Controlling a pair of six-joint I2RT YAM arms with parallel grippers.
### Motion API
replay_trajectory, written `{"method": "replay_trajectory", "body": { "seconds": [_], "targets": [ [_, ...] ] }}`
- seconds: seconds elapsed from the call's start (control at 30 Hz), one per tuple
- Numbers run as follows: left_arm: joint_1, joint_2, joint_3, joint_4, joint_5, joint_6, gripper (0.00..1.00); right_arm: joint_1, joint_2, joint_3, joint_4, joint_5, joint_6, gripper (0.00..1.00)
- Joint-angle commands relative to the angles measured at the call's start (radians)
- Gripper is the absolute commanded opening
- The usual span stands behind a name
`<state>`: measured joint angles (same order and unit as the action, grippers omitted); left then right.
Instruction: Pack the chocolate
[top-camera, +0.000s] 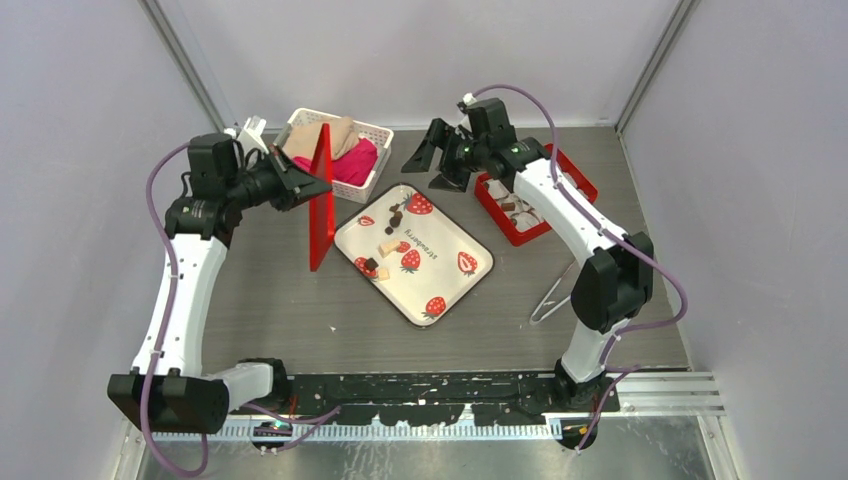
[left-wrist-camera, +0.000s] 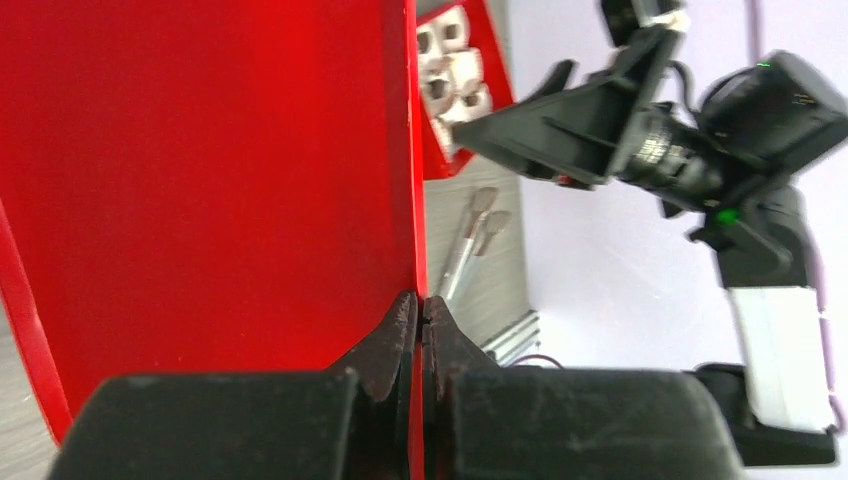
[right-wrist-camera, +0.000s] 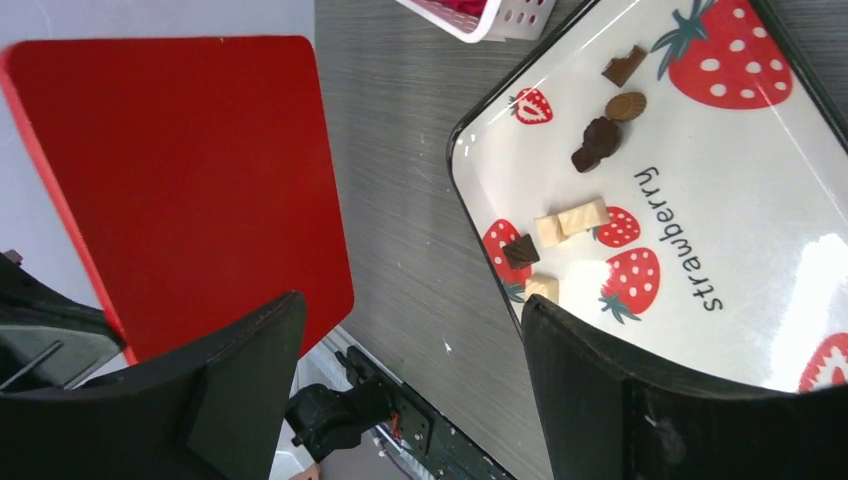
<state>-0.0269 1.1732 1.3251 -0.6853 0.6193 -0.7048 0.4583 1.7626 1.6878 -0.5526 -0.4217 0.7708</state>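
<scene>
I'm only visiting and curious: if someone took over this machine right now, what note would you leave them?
Left gripper: shut on the edge of the red lid, holding it upright, left of the strawberry tray.
Right gripper: open, empty, hanging above the tray's far corner.
Chocolate: several pieces lie on the tray.
Red box: open, right of the tray; a few brownish bits seem to be inside.
Tongs: on the table, not held.
Done: lid off.
Left: pass the lid to the right gripper, then close the box with it.
</scene>
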Motion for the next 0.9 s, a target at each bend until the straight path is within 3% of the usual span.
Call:
{"method": "replay_trajectory", "body": {
  "seconds": [0.0, 0.13, 0.3, 0.6, 0.87],
  "targets": [
    [0.0, -0.03, 0.01, 0.267, 0.173, -0.156, 0.0, -0.005, -0.014, -0.023, 0.125, -0.093, 0.034, 0.85],
    [-0.001, -0.04, -0.002, 0.44, 0.212, -0.287, 0.0, -0.019, 0.008, -0.059, 0.287, -0.271, 0.067, 0.86],
    [-0.004, -0.047, -0.024, 0.674, 0.237, -0.477, 0.0, -0.026, 0.019, -0.163, 0.704, -0.411, 0.204, 0.87],
    [-0.011, -0.079, 0.008, 0.803, 0.242, -0.587, 0.0, -0.026, 0.112, -0.318, 1.421, -0.35, 0.512, 0.9],
    [-0.013, -0.097, 0.042, 0.86, 0.224, -0.692, 0.0, 0.004, 0.357, -0.203, 1.981, -0.238, 0.922, 0.92]
  ]
}}
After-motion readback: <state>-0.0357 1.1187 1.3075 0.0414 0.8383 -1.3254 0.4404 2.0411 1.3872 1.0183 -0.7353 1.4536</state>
